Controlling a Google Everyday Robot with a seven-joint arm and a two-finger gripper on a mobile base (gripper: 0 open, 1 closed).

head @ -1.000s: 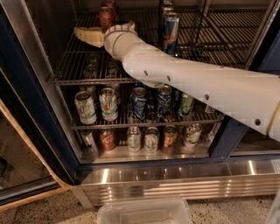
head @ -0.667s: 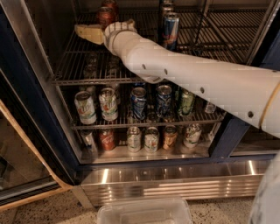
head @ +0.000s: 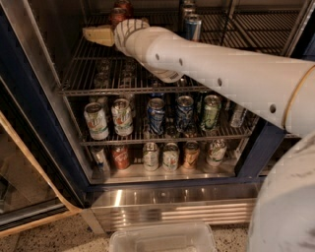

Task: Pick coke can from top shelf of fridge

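The coke can (head: 117, 15) is red and stands at the back left of the top shelf (head: 88, 74) of the fridge (head: 29, 118). A second reddish can top (head: 123, 4) shows just behind it. My white arm reaches in from the right across the shelf. The gripper (head: 123, 27) is at its far end, right against the lower front of the coke can, and my wrist hides most of it. Much of the can is hidden too.
A yellow wedge-shaped finger of my open gripper shows at the left. A slim blue-and-silver can (head: 193, 25) stands to the right. Lower racks hold several green-and-white, blue and other cans. A clear plastic bin (head: 162, 238) sits on the floor below the ribbed steel base panel (head: 172, 206).
My wrist has moved further back into the shelf, closing in on the coke can. The can has stayed put.
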